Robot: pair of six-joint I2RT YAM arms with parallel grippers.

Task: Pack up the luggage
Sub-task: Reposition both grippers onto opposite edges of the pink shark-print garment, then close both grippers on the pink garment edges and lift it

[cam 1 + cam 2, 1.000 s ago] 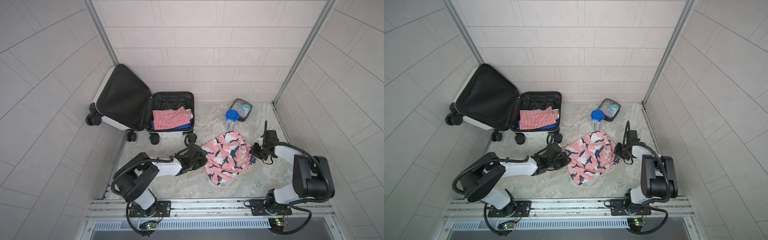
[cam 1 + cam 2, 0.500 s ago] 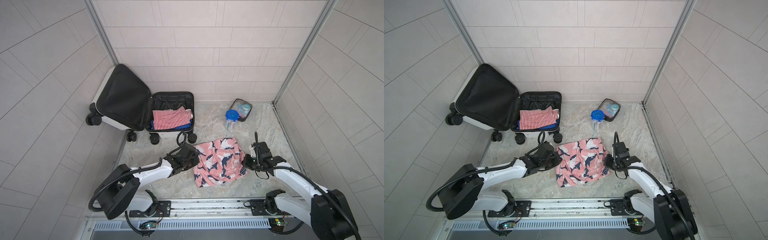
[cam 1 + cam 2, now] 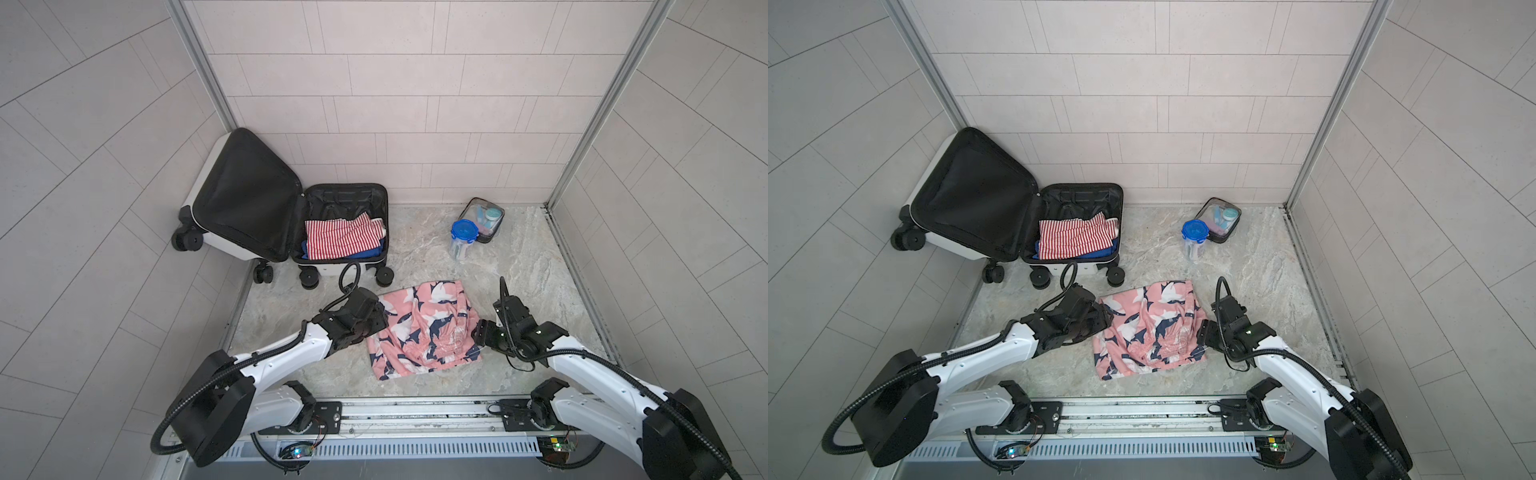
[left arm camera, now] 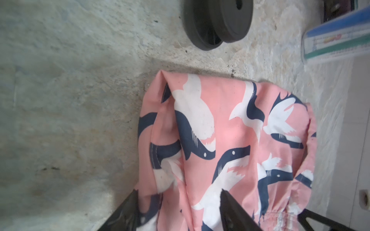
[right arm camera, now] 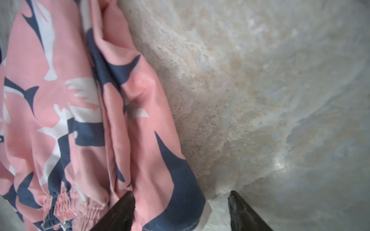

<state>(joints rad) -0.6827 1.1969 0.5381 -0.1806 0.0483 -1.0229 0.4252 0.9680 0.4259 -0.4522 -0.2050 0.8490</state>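
Note:
The luggage point(image 3: 249, 195) point(image 3: 976, 195) stands open at the back left, its black-lined lid leaning on the wall. A red-striped cloth point(image 3: 340, 237) lies in its base. Pink shark-print shorts point(image 3: 424, 332) point(image 3: 1150, 332) point(image 4: 230, 140) point(image 5: 80, 120) lie folded on the floor in front. My left gripper point(image 3: 380, 320) point(image 4: 179, 193) is open, low over the shorts' left edge, with fabric between its jaws. At the shorts' right edge near the waistband my right gripper point(image 3: 478, 332) point(image 5: 181, 193) is open, one corner of the shorts lying between its jaws.
A clear container with a blue lid point(image 3: 462, 239) stands at the back right, with a clear toiletry pouch point(image 3: 484, 218) behind it against the wall. A suitcase wheel point(image 4: 218, 22) sits close beyond the shorts. Tiled walls close in three sides; the arm rail point(image 3: 415, 415) runs along the front.
Both grippers, shut on the shorts a second ago, have pulled them leftward and toward the front, folded over, and now stand open. The shorts rest on the floor.

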